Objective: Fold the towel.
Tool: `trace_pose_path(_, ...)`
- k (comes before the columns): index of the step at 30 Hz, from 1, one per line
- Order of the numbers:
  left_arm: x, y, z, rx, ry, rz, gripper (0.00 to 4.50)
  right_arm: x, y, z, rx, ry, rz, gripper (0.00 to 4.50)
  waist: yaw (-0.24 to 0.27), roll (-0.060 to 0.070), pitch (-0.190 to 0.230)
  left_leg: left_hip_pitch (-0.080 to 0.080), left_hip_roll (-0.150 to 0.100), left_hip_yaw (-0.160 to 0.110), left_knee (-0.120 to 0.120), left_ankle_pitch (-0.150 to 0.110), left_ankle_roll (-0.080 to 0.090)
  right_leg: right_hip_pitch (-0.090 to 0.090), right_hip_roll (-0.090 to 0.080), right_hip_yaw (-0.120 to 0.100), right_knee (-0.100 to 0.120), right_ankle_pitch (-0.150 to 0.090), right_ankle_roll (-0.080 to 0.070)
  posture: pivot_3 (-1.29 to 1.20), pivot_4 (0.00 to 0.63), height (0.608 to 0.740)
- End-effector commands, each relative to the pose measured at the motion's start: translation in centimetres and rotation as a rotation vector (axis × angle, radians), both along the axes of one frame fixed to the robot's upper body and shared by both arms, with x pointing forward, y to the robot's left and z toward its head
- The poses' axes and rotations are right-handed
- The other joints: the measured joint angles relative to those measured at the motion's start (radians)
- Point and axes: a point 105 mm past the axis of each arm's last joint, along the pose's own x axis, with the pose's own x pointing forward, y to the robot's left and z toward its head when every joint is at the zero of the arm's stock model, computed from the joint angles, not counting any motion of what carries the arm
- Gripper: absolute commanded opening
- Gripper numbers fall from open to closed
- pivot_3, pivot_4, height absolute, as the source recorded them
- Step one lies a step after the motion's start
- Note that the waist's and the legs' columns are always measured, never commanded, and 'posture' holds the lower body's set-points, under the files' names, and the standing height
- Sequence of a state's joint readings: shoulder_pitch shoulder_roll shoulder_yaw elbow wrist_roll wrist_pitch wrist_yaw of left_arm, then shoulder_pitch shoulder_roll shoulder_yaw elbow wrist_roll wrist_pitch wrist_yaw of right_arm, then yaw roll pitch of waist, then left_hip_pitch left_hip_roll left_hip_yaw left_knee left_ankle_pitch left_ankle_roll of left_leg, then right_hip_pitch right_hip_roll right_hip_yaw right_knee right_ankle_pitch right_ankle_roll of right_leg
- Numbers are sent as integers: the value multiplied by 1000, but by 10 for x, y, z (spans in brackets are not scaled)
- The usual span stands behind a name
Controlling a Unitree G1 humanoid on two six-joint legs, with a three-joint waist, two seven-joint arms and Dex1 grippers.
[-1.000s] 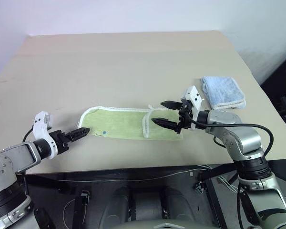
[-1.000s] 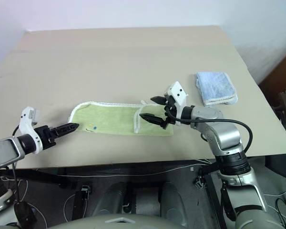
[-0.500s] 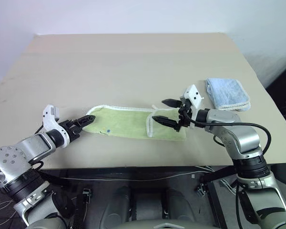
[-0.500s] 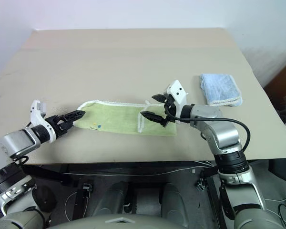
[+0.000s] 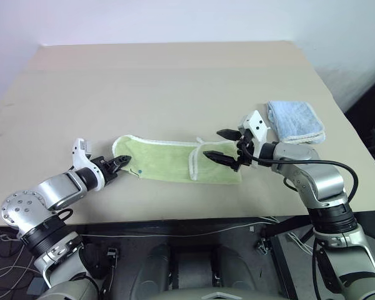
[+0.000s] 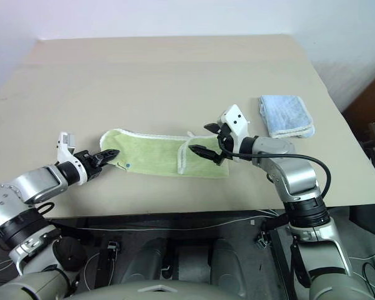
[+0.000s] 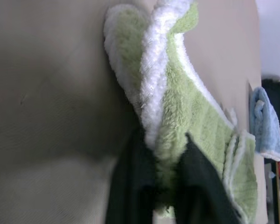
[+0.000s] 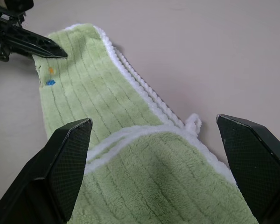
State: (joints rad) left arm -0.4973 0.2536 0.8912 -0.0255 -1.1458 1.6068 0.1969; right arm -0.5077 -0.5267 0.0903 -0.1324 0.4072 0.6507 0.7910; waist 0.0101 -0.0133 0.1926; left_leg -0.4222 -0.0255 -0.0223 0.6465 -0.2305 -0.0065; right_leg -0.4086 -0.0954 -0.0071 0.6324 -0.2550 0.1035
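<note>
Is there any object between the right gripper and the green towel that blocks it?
No. The right gripper hangs open directly over the towel with nothing between them. The blue towel lies apart to the side. The left gripper is already shut on the towel's other end.

A broad beige table (image 5: 175, 75) carries two cloths. The yellow-green towel (image 5: 169, 162), folded into a long strip, lies flat near the table's near edge. A small folded pale blue towel (image 5: 294, 119) rests well apart, to its right.

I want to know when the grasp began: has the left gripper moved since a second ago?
Yes. The left gripper has closed in on the towel, which stayed put, and is now shut on its left end.
</note>
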Motion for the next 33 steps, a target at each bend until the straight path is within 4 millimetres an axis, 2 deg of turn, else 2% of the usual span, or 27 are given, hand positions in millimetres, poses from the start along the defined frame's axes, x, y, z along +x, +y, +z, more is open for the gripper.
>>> trace_pose_path(1,3,9,20,-6,-68,11,49,-1,-2,12,11,-49,-8,4500,0,0,0,0,0,0,0,0,0,0,0,0,0,0,0,0,150,740)
trace_pose_path(5,3,9,36,7,-125,-41,49,-2,-3,11,16,-49,-17,4500,0,0,0,0,0,0,0,0,0,0,0,0,0,0,0,0,150,740)
trace_pose_path(12,-3,-30,70,64,-255,-328,49,-5,-11,12,22,-54,-43,4500,3,0,0,-1,0,0,0,0,0,0,0,0,0,0,0,0,150,740)
trace_pose_path(20,-10,-83,75,181,-289,-632,49,-3,-28,14,31,-70,-128,4500,0,0,0,-2,0,1,-2,0,0,-2,0,1,-1,0,0,0,150,740)
trace_pose_path(27,2,-142,60,222,-307,-831,49,1,-46,16,38,-92,-240,4500,2,0,0,-2,-1,2,-1,0,0,-1,0,1,-2,0,-1,0,150,740)
trace_pose_path(33,20,-182,50,194,-338,-888,49,3,-62,21,68,-109,-337,4500,2,0,0,-3,0,2,-1,0,1,-1,0,0,-3,0,-1,0,150,740)
